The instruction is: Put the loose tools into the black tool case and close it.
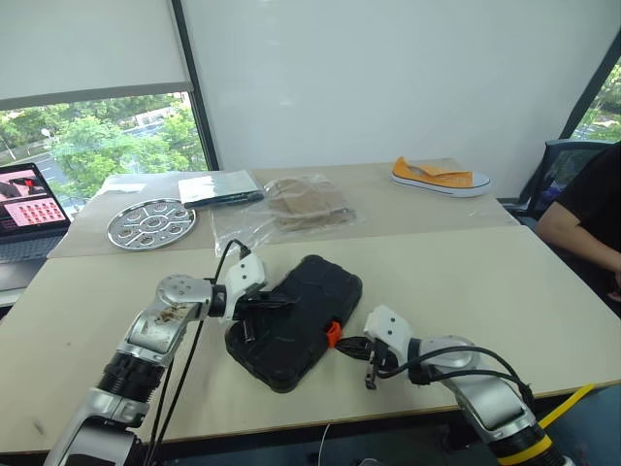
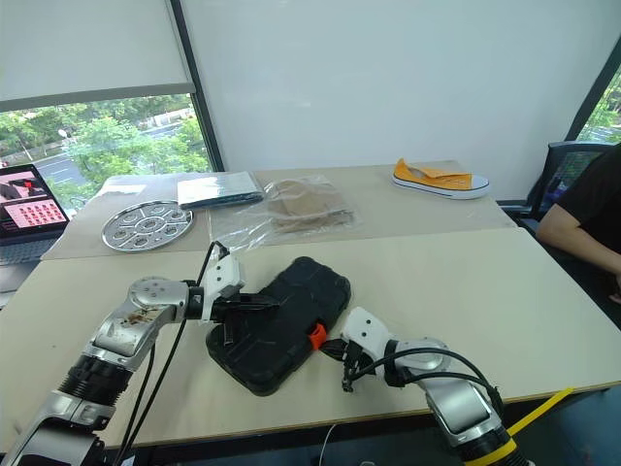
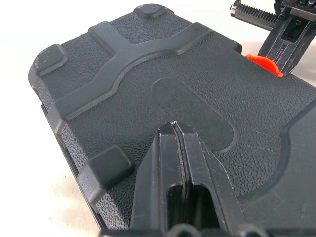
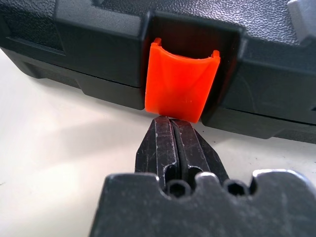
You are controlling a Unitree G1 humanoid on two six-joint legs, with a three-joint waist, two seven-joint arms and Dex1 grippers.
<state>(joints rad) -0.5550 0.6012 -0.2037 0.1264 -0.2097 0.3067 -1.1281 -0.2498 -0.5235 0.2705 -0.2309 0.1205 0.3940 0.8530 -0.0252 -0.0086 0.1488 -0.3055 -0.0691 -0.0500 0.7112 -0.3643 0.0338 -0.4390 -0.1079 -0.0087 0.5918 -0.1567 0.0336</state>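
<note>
- Landmark: black tool case (image 1: 296,320), lid down, lying flat on the near table (image 1: 505,291), long axis running diagonally from near-left to far-right. No loose tools visible outside it.
- Right gripper (image 4: 173,126): fingers pressed together, holding nothing. Tips sit just under the lower lip of the case's orange latch (image 4: 181,86), touching it or a hair short, can't tell which.
- Latch is on the case's near-right long edge, dead ahead of the right fingertips and slightly above them. It looks flared out from the case wall, so I'd judge it not snapped home yet.
- Key relation: latch lies straight along the right gripper's pointing line. The right arm is the one at the latch; the left is across the lid from it. Next move is probably a short push up and in on that lip.
- Left gripper (image 3: 174,129): fingers also pressed together, empty, tips resting on the case's textured lid near its centre oval. Reads as holding the lid down and bracing the case against the push.
- Risk: the push could slide the case, or the tips could slip off the lip.
- Beyond the case: clear bag with tan contents (image 1: 296,209), then a grey packet (image 1: 221,187) and metal tray (image 1: 151,223) off the case's far-left.
- Farthest: yellow sneaker (image 1: 440,178) at the far right; laptop (image 1: 29,209) at the far left.
</note>
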